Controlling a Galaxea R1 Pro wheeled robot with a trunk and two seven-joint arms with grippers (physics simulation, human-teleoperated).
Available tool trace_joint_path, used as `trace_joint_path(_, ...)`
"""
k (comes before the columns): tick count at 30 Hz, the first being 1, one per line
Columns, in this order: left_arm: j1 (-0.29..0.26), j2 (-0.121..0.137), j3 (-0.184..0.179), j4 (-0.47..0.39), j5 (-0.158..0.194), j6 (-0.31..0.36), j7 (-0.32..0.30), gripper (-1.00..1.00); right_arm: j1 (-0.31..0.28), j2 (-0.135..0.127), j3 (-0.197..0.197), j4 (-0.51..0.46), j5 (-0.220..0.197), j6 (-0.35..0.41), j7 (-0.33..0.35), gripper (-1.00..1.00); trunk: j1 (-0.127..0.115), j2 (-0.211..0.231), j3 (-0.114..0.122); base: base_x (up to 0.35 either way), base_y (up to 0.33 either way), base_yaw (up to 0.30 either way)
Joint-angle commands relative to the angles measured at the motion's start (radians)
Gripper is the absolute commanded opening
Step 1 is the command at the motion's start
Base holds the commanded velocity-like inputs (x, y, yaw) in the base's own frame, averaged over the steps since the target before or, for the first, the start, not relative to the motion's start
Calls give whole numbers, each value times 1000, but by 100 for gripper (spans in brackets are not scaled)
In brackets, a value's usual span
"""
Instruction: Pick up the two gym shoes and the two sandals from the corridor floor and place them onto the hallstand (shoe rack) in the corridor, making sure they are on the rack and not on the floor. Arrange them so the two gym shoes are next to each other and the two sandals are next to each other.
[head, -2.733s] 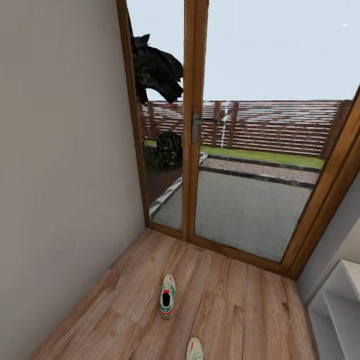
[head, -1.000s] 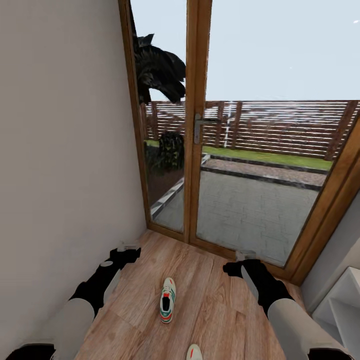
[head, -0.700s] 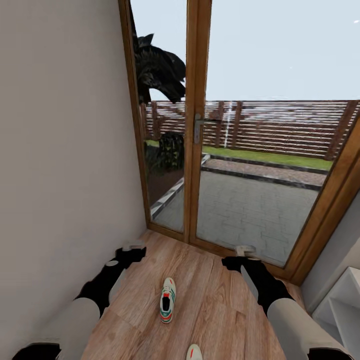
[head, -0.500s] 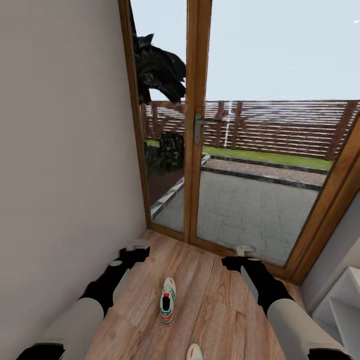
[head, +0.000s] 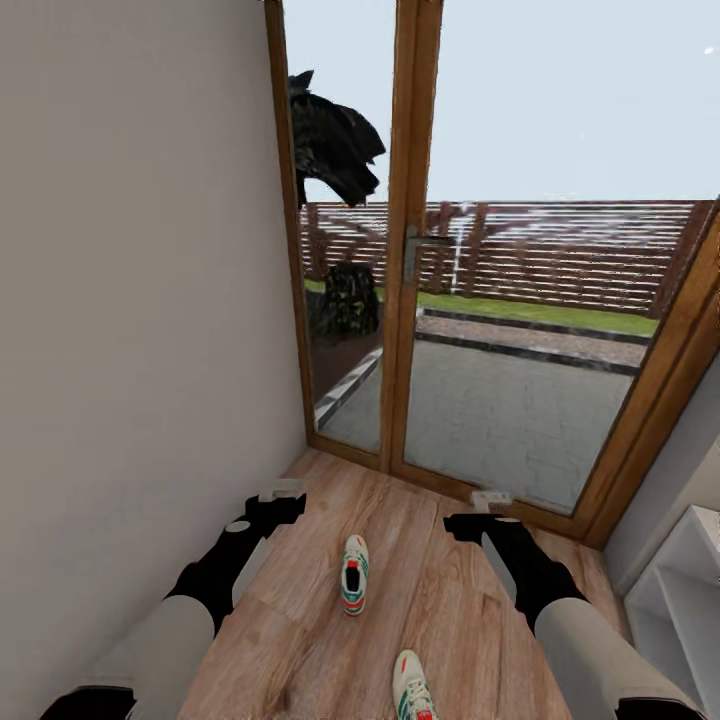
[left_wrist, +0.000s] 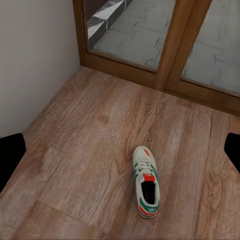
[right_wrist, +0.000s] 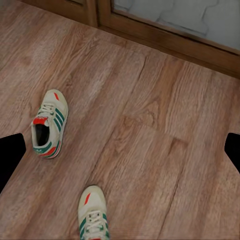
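The left gripper (head: 283, 492) hangs over the corridor floor (head: 440, 590) with its jaws wide apart and holding nothing; in the left wrist view its dark fingertips (left_wrist: 10, 157) sit at opposite edges with a gym shoe on the planks between them. The right gripper (head: 490, 500) hangs likewise, jaws spread wide and empty. Between the two arms one gym shoe (head: 354, 574) lies upright on its sole on the floor, toe towards the glass door (head: 500, 300) with its wooden frame. The second gym shoe (head: 411, 688) lies nearer the robot, apart from the first, also sole down. Along the floor's right edge stands the pale corner of a white shelf unit (head: 690, 590). The grey wall (head: 130, 330) bounds the floor's left edge.
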Motion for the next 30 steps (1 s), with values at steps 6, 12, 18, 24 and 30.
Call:
trace_joint_path(6, 0, 1, -2, -4, -3, 6, 2, 100, 0, 0, -1, -2, -2, 6, -2, 100, -1, -1, -1, -192, 39, 0)
trace_joint_path(12, 0, -1, -4, -4, -3, 6, 1, 100, 0, 0, -1, 0, -2, 6, -2, 100, -1, -1, -1, -53, 7, 0)
trace_joint_path(18, 0, -1, -5, -6, -3, 6, 0, 100, 0, 0, -1, 1, -1, 6, -3, 100, -1, -1, -1, -229, 46, 0)
trace_joint_path(24, 0, -2, -5, -7, -3, 6, 0, 100, 1, 0, -1, 5, -1, 5, -3, 100, -1, -1, -1, -212, 42, 0)
trace_joint_path(30, 0, -2, -5, -7, -3, 6, 0, 100, 5, 0, -1, 37, 4, 4, -2, 100, -1, -1, -1, -35, 6, 0)
